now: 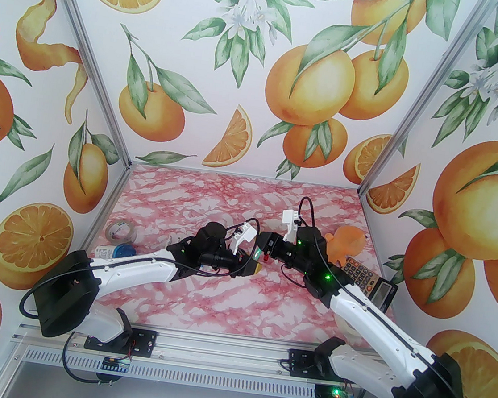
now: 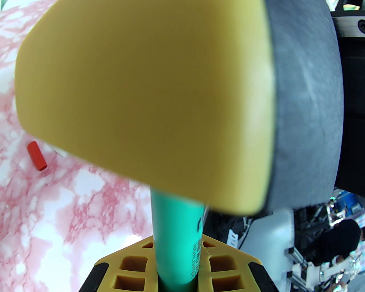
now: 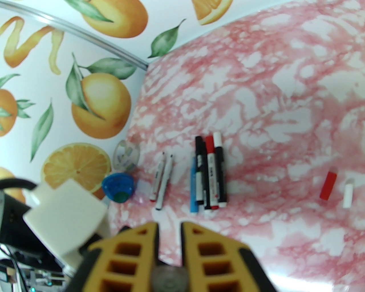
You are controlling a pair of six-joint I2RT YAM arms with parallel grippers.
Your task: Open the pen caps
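Three walls (image 1: 266,61) papered with painted oranges, slices, leaves and white blossom rise from the far, left and right edges of a pink-and-white marbled table (image 1: 219,298). Bare metal posts (image 1: 120,144) stand at its far corners, and a slotted metal rail (image 1: 220,361) runs along its near edge. The light is bright and even.

A robot lab's test booth: orange-print walls (image 1: 248,58) on aluminium posts (image 1: 85,65) beyond the fingers (image 3: 216,251), pink marbled counter (image 1: 219,298) beneath them, arms (image 1: 133,265) bolted to a rail (image 1: 212,351).
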